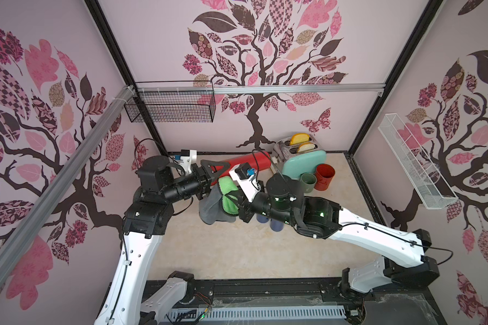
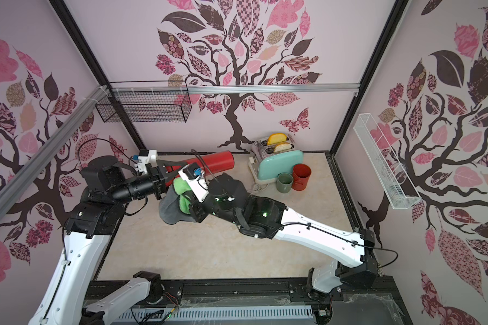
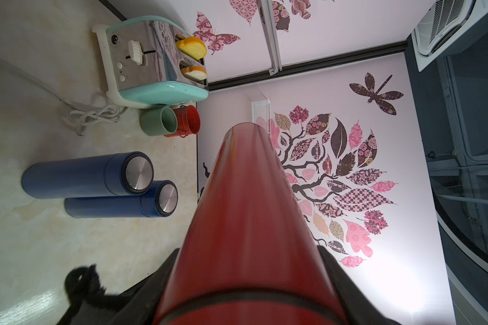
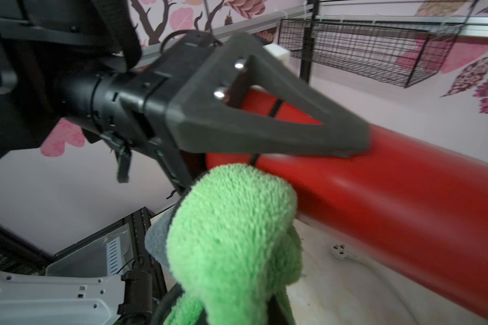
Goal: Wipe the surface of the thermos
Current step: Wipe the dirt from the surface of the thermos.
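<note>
By the far right corner of the surface (image 1: pixel 237 253): toaster (image 1: pixel 303 166) with two bread slices (image 1: pixel 300 139), green mug (image 1: pixel 307 183) and red cup (image 1: pixel 324 176) touching before it; two blue flasks (image 1: pixel 276 225) upright, mostly hidden beneath the right forearm (image 1: pixel 364 228) in a top view. Reaching level from the left edge, left pincer (image 1: pixel 212 171) clamped on the red thermos (image 1: pixel 248 164), held lengthwise clear of the surface near the far edge. Bent in from the right edge, right pincer (image 1: pixel 232 202) closed on a green-and-grey cloth (image 1: pixel 227 194) bunched against the thermos.
</note>
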`<move>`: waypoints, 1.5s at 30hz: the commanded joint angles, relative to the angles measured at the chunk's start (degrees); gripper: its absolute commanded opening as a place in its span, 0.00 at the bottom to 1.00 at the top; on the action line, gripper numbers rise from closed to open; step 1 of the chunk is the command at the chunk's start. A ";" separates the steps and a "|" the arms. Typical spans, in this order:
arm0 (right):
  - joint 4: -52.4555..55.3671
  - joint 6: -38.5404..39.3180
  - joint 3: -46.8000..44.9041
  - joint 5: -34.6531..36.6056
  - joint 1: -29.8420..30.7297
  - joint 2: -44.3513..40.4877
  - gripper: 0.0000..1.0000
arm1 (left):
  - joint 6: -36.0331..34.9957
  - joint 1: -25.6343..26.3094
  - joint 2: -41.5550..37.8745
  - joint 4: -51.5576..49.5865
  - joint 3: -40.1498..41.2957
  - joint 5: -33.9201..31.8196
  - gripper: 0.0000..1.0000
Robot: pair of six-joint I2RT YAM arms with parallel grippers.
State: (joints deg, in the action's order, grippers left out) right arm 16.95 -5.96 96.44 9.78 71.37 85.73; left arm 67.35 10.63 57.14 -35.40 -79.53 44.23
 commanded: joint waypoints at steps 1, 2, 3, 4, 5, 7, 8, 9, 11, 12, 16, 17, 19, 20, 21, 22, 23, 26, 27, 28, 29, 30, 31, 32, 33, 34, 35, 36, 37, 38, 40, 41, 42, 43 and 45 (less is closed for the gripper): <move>-0.25 0.84 3.06 3.78 0.18 -0.23 0.00 | -0.79 -0.13 -1.13 3.68 -0.80 1.63 0.00; -0.16 1.77 2.08 6.61 0.00 -0.92 0.00 | -0.88 -0.20 -1.26 3.45 -0.91 1.58 0.00; 0.20 2.42 1.00 9.09 -0.73 -1.78 0.00 | -1.01 -0.26 -1.34 3.03 -1.09 1.65 0.00; 0.97 2.09 0.44 9.50 -2.25 -2.69 0.00 | -1.28 -0.26 -1.42 2.69 -1.14 1.65 0.00; 2.06 0.66 -0.37 8.86 -4.83 -3.99 0.00 | -1.55 -0.23 -1.51 2.20 -1.24 1.54 0.00; 4.15 -2.71 -2.01 7.09 -10.96 -6.48 0.00 | -1.83 -0.26 -1.62 1.63 -1.48 1.43 0.00; 5.33 -3.84 -2.60 6.24 -13.98 -7.62 0.00 | -1.72 -0.34 -1.69 1.71 -1.46 1.54 0.00; 6.41 -4.41 -3.04 6.20 -16.35 -8.76 0.00 | -1.78 -0.30 -1.77 1.73 -1.43 1.64 0.00; 7.39 -3.99 -3.62 6.34 -19.19 -10.40 0.00 | -2.20 -0.31 -1.82 1.49 -1.41 1.56 0.00; 7.64 -3.14 -3.71 6.94 -19.68 -10.92 0.00 | -2.30 -0.30 -1.78 1.45 -1.41 1.48 0.00; 9.40 -1.83 -1.92 6.89 -19.72 -10.55 0.00 | -2.38 -0.33 -1.53 2.16 -1.42 1.34 0.00; 9.67 -2.69 -1.33 4.45 -19.69 -10.12 0.00 | -2.50 -0.33 -1.49 2.22 -1.55 1.22 0.00; 9.40 -5.06 -0.29 -1.37 -19.29 -9.09 0.00 | -2.73 -0.33 -1.22 2.11 -1.89 0.90 0.00; 9.01 -5.95 0.11 -2.76 -18.37 -8.54 0.00 | -2.74 -0.30 -1.08 2.08 -1.94 0.82 0.00; 8.59 -6.14 0.54 -2.19 -16.67 -7.94 0.00 | -2.88 -0.34 -0.99 1.86 -2.18 0.78 0.00; 8.38 -5.85 1.04 -1.38 -14.98 -7.38 0.00 | -3.00 -0.31 -1.00 1.78 -2.31 0.77 0.00; 8.20 -5.57 1.79 -0.75 -13.21 -6.72 0.00 | -3.23 -0.34 -0.98 1.59 -2.54 0.70 0.00; 7.10 -6.08 2.33 -2.35 -11.69 -6.06 0.00 | -4.56 -0.27 -1.14 0.53 -2.86 0.51 0.00; 6.51 -5.97 1.65 -1.19 -11.71 -6.39 0.00 | -5.17 -0.28 -1.16 -0.18 -2.98 0.27 0.00; 6.42 -5.55 0.95 0.38 -11.82 -6.82 0.00 | -5.70 -0.29 -1.30 -0.85 -3.21 0.16 0.00; 6.94 -4.98 0.39 1.91 -12.48 -7.34 0.00 | -6.21 -0.35 -1.33 -1.55 -3.38 -0.01 0.00; 8.19 -5.13 0.17 2.53 -14.00 -7.73 0.00 | -6.89 -0.32 -1.50 -2.58 -3.63 -0.33 0.00; 9.40 -5.76 -0.05 1.99 -16.09 -8.13 0.00 | -7.66 -0.33 -1.61 -3.55 -4.01 -0.73 0.00; 10.59 -6.81 -0.60 0.81 -19.06 -8.71 0.00 | -8.48 -0.32 -1.70 -4.57 -4.41 -1.14 0.00; 11.35 -7.63 -1.57 0.18 -21.68 -9.58 0.00 | -9.09 -0.27 -1.84 -5.31 -4.65 -1.40 0.00; 11.75 -7.82 -2.45 -0.01 -23.49 -10.27 0.00 | -9.46 -0.35 -1.92 -5.83 -4.73 -1.64 0.00; 12.16 -7.50 -3.26 0.19 -24.87 -10.96 0.00 | -9.75 -0.35 -1.95 -5.98 -4.79 -1.94 0.00; 12.40 -6.84 -3.93 0.58 -25.28 -11.62 0.00 | -9.72 -0.34 -2.03 -5.88 -4.71 -2.12 0.00; 12.41 -6.50 -4.63 0.78 -25.27 -12.08 0.00 | -9.84 -0.34 -2.04 -5.69 -4.73 -2.32 0.00; 12.33 -6.72 -5.34 -0.08 -25.32 -12.46 0.00 | -10.01 -0.33 -2.17 -5.29 -4.68 -2.52 0.00; 10.92 -8.04 -7.25 -3.90 -25.23 -13.17 0.00 | -10.47 -0.31 -2.36 -4.19 -4.77 -3.03 0.00; 9.83 -9.03 -8.46 -5.69 -25.08 -13.52 0.00 | -11.01 -0.27 -2.39 -3.96 -5.02 -3.50 0.00; 8.33 -10.08 -10.40 -7.00 -24.73 -13.97 0.00 | -12.10 -0.35 -2.41 -4.09 -5.53 -4.14 0.00; 6.96 -10.82 -11.86 -7.43 -24.30 -14.33 0.00 | -13.78 -0.32 -2.46 -4.57 -6.10 -5.01 0.00; 4.65 -12.17 -14.83 -8.82 -23.69 -15.31 0.00 | -21.31 -0.27 -2.96 -9.08 -8.32 -9.69 0.00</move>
State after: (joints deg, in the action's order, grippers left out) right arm 25.52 -15.14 83.94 4.97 46.87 71.48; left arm 54.72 10.15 56.07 -44.66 -83.85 38.79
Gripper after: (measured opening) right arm 0.079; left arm 0.646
